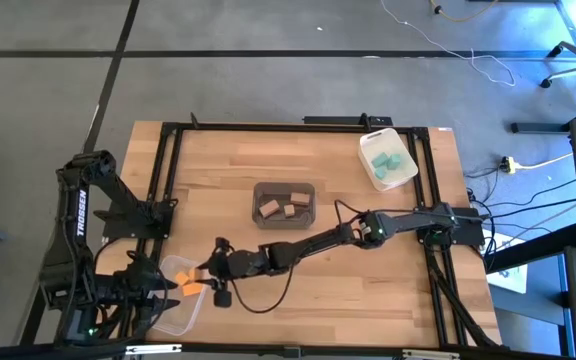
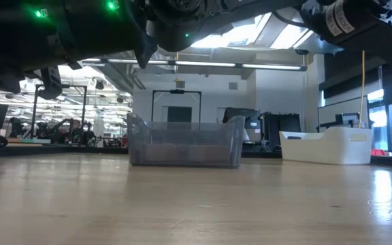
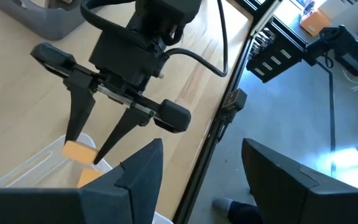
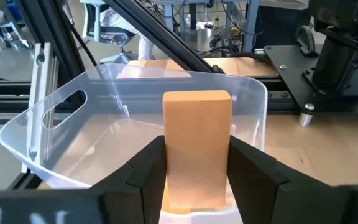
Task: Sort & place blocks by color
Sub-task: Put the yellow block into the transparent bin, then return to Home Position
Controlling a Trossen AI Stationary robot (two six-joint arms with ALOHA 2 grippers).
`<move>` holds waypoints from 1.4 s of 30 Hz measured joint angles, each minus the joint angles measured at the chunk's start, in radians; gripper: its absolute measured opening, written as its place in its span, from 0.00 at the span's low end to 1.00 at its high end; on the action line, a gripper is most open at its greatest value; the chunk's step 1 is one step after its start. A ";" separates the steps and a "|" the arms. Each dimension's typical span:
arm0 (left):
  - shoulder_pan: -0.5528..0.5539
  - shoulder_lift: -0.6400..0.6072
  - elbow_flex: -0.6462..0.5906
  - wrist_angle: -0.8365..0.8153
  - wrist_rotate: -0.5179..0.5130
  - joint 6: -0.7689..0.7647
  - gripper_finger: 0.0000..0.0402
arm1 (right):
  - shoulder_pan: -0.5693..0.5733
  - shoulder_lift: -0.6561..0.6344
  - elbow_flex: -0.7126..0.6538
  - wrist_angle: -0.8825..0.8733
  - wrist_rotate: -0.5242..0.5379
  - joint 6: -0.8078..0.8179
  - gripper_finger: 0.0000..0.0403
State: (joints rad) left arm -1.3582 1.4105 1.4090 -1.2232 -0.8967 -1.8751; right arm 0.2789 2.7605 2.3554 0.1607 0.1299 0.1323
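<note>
My right gripper (image 1: 204,279) reaches across the table to the clear bin (image 1: 168,312) at the near left corner and is letting go of an orange block (image 4: 197,124). The left wrist view shows that block (image 3: 79,151) over the bin's rim, with a second orange block (image 3: 89,177) lying inside the bin. Tan blocks (image 1: 280,209) lie in the dark grey bin (image 1: 284,187) at mid-table. Teal blocks (image 1: 386,162) lie in the white bin (image 1: 368,172) at the far right. My left gripper (image 3: 197,186) waits open at the table's near left edge, beside the clear bin. My right gripper still has the orange block by its two side faces (image 4: 174,158) between its two fingers. The fingers (image 3: 78,118) reach in nearly level from the right, and only their free ends are on the block. The block is lifted clear, above the clear bin's right rim.
The black frame rails (image 1: 163,180) run along the table's left, far and right edges. The left arm's base (image 1: 93,215) stands just left of the clear bin. In the low view the grey bin (image 2: 186,144) and the white bin (image 2: 325,146) stand across bare wood.
</note>
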 joint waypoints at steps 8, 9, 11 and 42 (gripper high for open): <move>0.000 0.000 0.000 0.000 0.027 0.000 0.52 | -0.007 0.000 0.000 -0.013 -0.018 0.094 0.39; 0.000 0.000 0.000 0.000 0.027 0.000 0.52 | -0.009 0.000 0.000 -0.017 -0.036 0.102 0.39; 0.000 0.000 0.000 0.000 0.027 0.000 0.52 | -0.014 0.000 0.000 -0.020 -0.062 0.118 0.39; 0.000 0.000 0.000 0.000 0.027 0.001 0.52 | -0.040 -0.002 0.000 0.029 -0.134 0.069 0.52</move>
State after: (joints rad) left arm -1.3582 1.4105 1.4090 -1.2228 -0.8692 -1.8740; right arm 0.2386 2.7590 2.3554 0.1895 -0.0040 0.2013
